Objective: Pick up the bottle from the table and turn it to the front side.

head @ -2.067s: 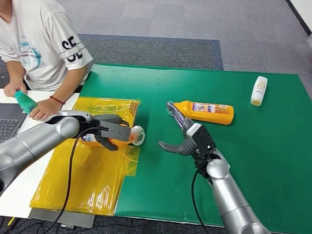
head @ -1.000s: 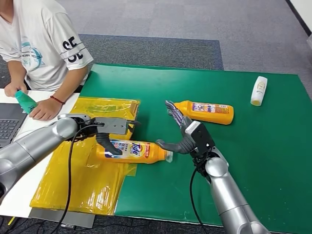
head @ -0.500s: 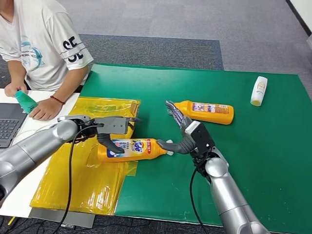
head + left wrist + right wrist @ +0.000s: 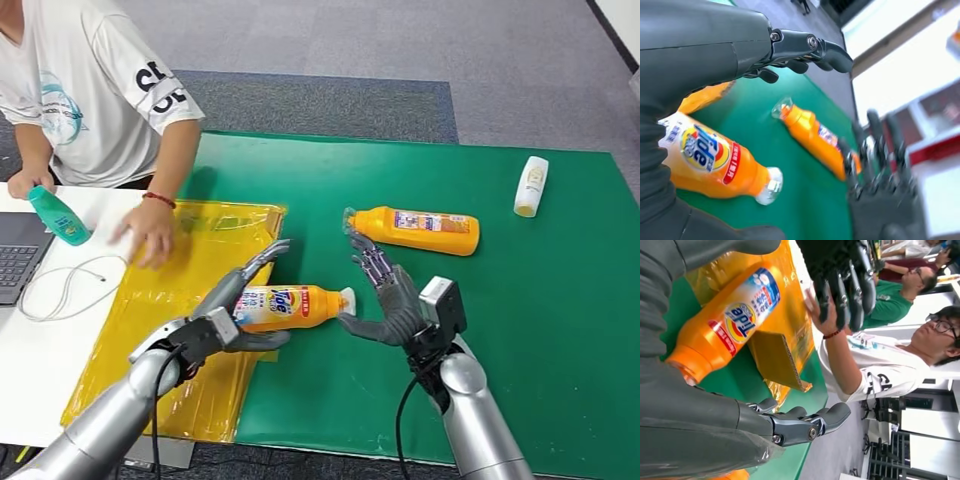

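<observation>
Orange detergent bottle (image 4: 287,305) lies label-up mid-frame on the green tabletop (image 4: 528,320), between the spread, empty left hand (image 4: 238,300) and right hand (image 4: 385,300).

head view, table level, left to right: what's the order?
laptop → teal bottle → left hand → Tide bottle → right hand → orange bottle → white bottle

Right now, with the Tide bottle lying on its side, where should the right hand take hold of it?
Probably around the neck end of the Tide bottle, coming from the cap side: its cap points at the open right hand, while the left hand sits at its base end.
</observation>
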You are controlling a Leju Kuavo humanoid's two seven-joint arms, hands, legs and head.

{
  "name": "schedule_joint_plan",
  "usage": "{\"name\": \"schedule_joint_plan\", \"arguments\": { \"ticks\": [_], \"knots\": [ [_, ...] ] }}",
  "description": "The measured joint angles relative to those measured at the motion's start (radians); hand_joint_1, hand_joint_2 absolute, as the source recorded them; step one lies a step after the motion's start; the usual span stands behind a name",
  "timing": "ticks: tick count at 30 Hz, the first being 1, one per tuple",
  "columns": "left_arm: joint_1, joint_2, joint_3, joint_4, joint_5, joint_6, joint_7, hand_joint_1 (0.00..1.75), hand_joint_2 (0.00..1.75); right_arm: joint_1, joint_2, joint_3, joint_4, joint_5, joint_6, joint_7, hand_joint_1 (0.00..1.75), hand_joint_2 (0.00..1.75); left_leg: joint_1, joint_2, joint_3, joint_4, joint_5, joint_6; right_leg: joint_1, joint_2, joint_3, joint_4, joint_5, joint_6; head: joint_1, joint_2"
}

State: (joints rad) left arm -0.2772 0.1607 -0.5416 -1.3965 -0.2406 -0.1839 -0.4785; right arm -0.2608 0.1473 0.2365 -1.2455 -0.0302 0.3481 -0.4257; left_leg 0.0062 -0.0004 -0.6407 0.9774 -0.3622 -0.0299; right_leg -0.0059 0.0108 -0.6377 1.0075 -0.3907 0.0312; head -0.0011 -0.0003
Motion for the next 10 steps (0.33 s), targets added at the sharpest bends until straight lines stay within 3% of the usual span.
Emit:
{"name": "schedule_joint_plan", "arguments": {
  "ticks": [5,10],
  "knots": [
    [0.133,-0.068,0.161,-0.069,-0.003,-0.032,-0.046,0.00,1.75,0.034,-0.008,-0.008,-0.037,-0.022,0.015,0.007,0.00,1.75,0.000,0.000,0.000,0.000,0.000,0.000,0.001,0.000,0.000,0.000,-0.001,0.000,0.000,0.000],
    [0.194,-0.107,0.237,-0.094,-0.014,-0.036,-0.061,0.00,1.75,0.052,-0.010,-0.011,-0.051,-0.030,0.020,0.015,0.00,1.75,0.000,0.000,0.000,0.000,0.000,0.000,0.000,0.000,0.001,0.000,0.000,0.000,0.000,0.000]
  ]
}}
